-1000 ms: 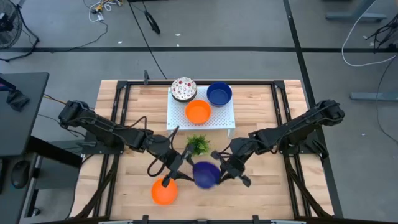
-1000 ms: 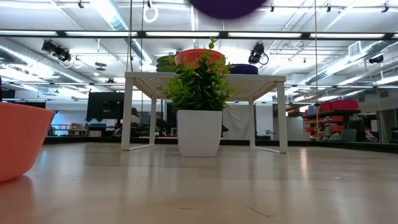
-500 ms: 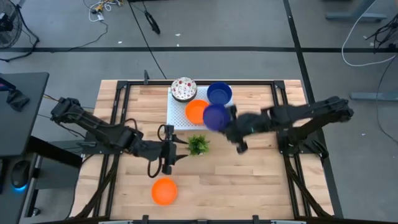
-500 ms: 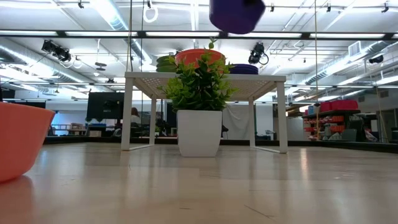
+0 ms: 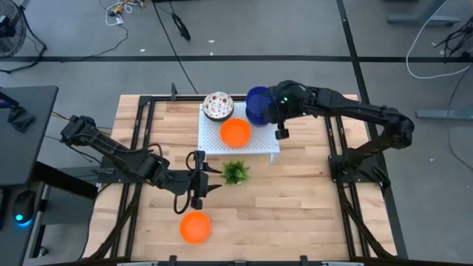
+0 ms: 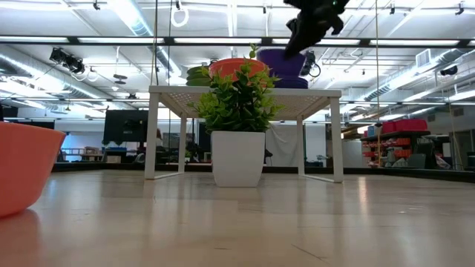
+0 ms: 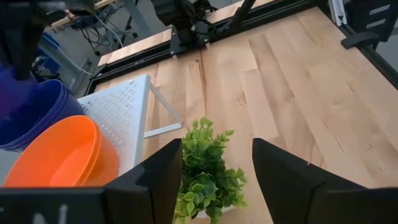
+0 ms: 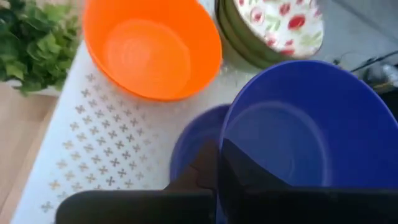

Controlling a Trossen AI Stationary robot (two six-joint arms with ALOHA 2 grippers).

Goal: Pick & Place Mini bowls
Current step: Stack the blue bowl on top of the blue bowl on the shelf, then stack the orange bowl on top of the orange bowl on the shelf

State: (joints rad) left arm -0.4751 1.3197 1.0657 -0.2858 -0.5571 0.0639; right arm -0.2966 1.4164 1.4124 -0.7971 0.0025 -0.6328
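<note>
My right gripper [image 5: 272, 109] is over the far right corner of the white rack [image 5: 214, 139], shut on a blue mini bowl [image 8: 298, 124]. That bowl sits just over a stack of blue bowls [image 8: 189, 146]; whether they touch I cannot tell. On the rack also rest an orange bowl [image 5: 236, 132] and a speckled bowl [image 5: 218, 106] on top of greenish ones. Another orange bowl [image 5: 195, 227] rests on the table near the front edge. My left gripper [image 5: 201, 182] is open, high over the table, with the small plant [image 7: 208, 168] just ahead of its fingers. My right gripper holds the blue bowl by its rim [image 8: 225, 134], on the side toward the arm. One finger [image 8: 249, 171] is inside the bowl, the other outside the wall. The fingers slant down from above and from the table's right. The bowl is nearly level, mouth up, above the blue stack [image 6: 291, 82].
The plant in its white pot [image 6: 238, 157] stands on the table just in front of the rack. The rack is raised on thin legs [image 6: 336, 137]. Bare wood lies to the right of the plant and near the front edge.
My right gripper has carried the blue bowl from above the table's middle up and toward the far edge, to over the blue stack on the rack. My left gripper has drawn back from the blue bowl toward the plant, then kept still; the orange bowl on the table has stayed put.
</note>
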